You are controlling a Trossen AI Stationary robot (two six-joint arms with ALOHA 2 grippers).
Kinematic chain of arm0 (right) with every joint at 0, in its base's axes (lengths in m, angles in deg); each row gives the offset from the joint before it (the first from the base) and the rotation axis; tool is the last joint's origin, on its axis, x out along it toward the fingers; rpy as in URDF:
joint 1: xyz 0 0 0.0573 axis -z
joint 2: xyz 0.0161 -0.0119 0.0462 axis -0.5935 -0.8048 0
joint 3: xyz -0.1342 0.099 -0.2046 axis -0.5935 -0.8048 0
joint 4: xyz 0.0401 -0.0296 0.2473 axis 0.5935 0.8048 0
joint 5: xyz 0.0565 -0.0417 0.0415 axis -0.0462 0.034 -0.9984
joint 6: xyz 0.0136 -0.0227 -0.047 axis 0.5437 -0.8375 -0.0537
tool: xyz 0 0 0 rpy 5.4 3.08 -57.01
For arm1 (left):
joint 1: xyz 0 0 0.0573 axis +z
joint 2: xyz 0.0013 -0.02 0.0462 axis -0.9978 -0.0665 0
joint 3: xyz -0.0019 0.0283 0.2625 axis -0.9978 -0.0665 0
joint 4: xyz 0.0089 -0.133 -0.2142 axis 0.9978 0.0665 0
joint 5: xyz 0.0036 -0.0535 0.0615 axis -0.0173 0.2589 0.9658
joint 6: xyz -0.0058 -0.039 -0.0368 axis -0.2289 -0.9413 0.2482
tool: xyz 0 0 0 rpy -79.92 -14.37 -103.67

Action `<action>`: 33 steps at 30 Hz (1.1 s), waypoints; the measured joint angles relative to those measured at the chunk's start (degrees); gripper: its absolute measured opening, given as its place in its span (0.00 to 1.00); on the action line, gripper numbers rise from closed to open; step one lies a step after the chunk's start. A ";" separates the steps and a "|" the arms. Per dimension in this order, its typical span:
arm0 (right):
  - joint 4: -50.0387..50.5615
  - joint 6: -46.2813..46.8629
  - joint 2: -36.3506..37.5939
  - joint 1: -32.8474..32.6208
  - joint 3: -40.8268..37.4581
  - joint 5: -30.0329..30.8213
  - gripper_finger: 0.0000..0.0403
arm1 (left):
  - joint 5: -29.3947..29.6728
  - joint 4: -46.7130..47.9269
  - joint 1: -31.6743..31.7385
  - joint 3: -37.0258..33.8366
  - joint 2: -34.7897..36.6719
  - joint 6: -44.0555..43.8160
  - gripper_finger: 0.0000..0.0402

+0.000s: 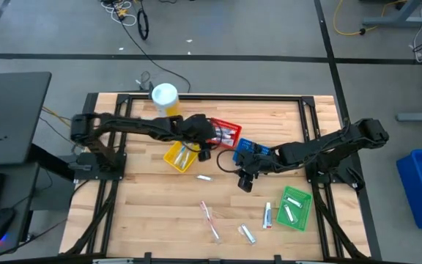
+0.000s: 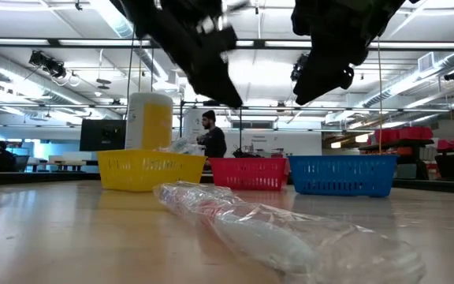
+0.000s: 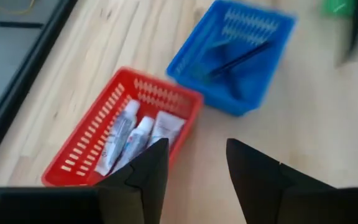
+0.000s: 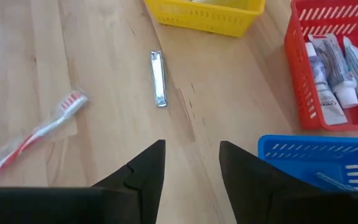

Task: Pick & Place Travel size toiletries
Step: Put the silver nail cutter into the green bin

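Toiletries: three tubes [image 4: 334, 65] fill the red basket [image 4: 303, 74]; both end effectors gape empty.

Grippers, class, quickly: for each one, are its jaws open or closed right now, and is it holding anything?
Left gripper: jaws open, holding nothing, above the red basket.
Right gripper: jaws open, holding nothing, over bare table near the blue basket.

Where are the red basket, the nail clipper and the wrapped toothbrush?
red basket [image 3: 89, 146]: left wrist view, on its slotted side wall.
nail clipper [image 4: 158, 79]: right wrist view, middle of its metal body.
wrapped toothbrush [image 4: 39, 132]: right wrist view, on its handle inside the wrapper.
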 joint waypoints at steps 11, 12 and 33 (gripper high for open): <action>-5.91 1.19 -0.17 -0.84 -2.22 0.02 0.39 | 1.51 11.44 -7.39 0.02 17.65 -2.20 0.43; -8.59 0.30 -0.17 -0.83 -3.26 0.03 0.39 | 1.58 12.03 -7.93 0.00 18.07 -2.16 0.43; -43.79 -11.34 -5.69 -1.31 -14.78 -3.55 0.55 | 9.91 -9.12 -16.07 -22.72 22.09 -9.58 0.43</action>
